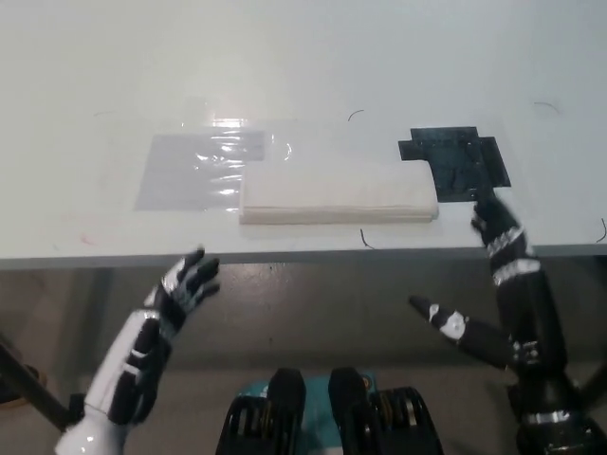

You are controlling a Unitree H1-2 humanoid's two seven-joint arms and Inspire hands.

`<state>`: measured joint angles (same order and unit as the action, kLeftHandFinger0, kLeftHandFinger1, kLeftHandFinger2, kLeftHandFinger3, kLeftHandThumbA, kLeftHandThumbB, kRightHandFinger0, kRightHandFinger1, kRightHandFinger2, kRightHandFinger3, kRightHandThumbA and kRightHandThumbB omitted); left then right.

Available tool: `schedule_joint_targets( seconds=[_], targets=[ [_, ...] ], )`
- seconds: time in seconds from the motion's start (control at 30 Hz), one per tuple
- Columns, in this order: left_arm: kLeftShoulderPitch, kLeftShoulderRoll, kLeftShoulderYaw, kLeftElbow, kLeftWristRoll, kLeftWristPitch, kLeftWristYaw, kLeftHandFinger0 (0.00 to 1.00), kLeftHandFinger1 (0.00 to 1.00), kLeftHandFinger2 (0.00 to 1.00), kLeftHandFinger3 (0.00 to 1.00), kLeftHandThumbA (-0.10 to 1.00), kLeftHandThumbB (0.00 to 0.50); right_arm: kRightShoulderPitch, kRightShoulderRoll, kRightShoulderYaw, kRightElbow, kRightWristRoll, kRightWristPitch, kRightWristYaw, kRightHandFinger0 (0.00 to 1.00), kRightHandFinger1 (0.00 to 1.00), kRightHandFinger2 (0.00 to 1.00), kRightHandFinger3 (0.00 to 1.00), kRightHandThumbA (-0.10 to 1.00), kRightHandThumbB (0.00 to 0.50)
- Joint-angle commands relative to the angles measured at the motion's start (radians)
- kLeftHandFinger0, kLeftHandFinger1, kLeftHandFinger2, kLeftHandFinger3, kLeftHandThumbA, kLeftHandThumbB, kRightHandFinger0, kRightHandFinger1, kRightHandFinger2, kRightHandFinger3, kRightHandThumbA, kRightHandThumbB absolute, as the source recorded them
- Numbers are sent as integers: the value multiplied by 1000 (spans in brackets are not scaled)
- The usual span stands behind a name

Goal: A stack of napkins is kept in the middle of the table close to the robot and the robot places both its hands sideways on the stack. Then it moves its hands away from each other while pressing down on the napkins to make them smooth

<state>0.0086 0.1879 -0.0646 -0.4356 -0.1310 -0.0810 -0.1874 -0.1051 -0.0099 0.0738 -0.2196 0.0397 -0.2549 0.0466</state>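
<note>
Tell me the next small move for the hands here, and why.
Probably bring both hands up and inward over the napkins. The left hand hangs open below the table edge, short of the stack's left end. The right hand is open at the table edge, just right of the stack. Neither touches the napkins, so pressing cannot start yet.

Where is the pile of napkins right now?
In the head view, the napkin stack lies mid-table near the front edge, between clear plastic film and a black patch, untouched by either hand.
</note>
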Motion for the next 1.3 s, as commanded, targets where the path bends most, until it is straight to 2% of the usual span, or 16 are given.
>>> schedule_joint_targets(
  seconds=[0.0, 0.1, 0.13, 0.2, 0.23, 0.37, 0.43, 0.53, 0.6, 0.67, 0.73, 0.93, 1.0, 1.2, 1.27],
  targets=[
    [-139, -7, 5, -126, -86, 70, 2, 1000, 1000, 1000, 1000, 1000, 387, -114, 23, 14, -108, 81, 51, 20, 1000, 1000, 1000, 1000, 1000, 308],
    [-258, -32, 18, -92, -81, 90, 23, 1000, 1000, 1000, 1000, 1000, 392, -206, 49, 11, -85, 104, 78, 11, 1000, 1000, 1000, 1000, 1000, 288],
    [-336, -60, 20, -53, -62, 115, 45, 1000, 1000, 1000, 1000, 1000, 390, -268, 61, 5, -49, 116, 79, 9, 1000, 1000, 1000, 1000, 1000, 306],
    [-413, -95, 25, 19, -37, 124, 66, 1000, 1000, 1000, 1000, 1000, 331, -331, 71, -3, -4, 134, 97, 11, 1000, 1000, 1000, 1000, 1000, 328],
    [-450, -114, 28, 63, -15, 126, 81, 1000, 1000, 1000, 1000, 1000, 326, -360, 81, -10, 19, 148, 118, 5, 1000, 1000, 1000, 1000, 1000, 344],
    [-614, -171, 42, 296, 39, 95, 122, 1000, 1000, 1000, 1000, 1000, 277, -504, 112, -50, 201, 210, 108, 8, 1000, 1000, 1000, 1000, 1000, 283],
    [-664, -191, 46, 385, 57, 83, 139, 1000, 1000, 1000, 1000, 1000, 245, -544, 129, -66, 265, 204, 105, -8, 1000, 1000, 1000, 1000, 1000, 290],
    [-810, -213, 68, 586, 53, 62, 165, 1000, 1000, 1000, 1000, 1000, 277, -675, 135, -109, 436, 209, 56, -15, 1000, 1000, 1000, 1000, 1000, 260],
    [-827, -220, 73, 620, 61, 69, 176, 1000, 1000, 1000, 1000, 1000, 301, -693, 149, -119, 475, 205, 47, -22, 1000, 1000, 1000, 1000, 1000, 263],
    [-862, -231, 88, 690, 66, 75, 199, 1000, 1000, 1000, 1000, 1000, 327, -737, 159, -129, 557, 160, 8, -52, 1000, 1000, 1000, 1000, 1000, 230],
    [-882, -247, 114, 748, 27, 62, 193, 1000, 1000, 1000, 1000, 1000, 300, -771, 161, -143, 641, 164, -18, -50, 1000, 1000, 1000, 1000, 1000, 199],
    [-945, -265, 167, 940, -19, 24, 176, 1000, 1000, 1000, 1000, 1000, 264, -864, 161, -180, 869, 169, -95, -55, 1000, 1000, 1000, 1000, 1000, 203],
    [-962, -265, 180, 1004, -23, -6, 175, 1000, 1000, 1000, 1000, 1000, 267, -911, 168, -194, 964, 178, -122, -56, 1000, 1000, 1000, 1000, 1000, 196],
    [-940, -268, 180, 1067, 10, -29, 198, 1000, 1000, 1000, 1000, 1000, 270, -976, 182, -223, 1151, 175, -190, -66, 1000, 1000, 1000, 1000, 1000, 207],
    [-946, -268, 188, 1106, 2, -42, 203, 1000, 1000, 1000, 1000, 1000, 282, -993, 181, -235, 1201, 185, -193, -63, 1000, 1000, 1000, 1000, 1000, 229]
  ],
)
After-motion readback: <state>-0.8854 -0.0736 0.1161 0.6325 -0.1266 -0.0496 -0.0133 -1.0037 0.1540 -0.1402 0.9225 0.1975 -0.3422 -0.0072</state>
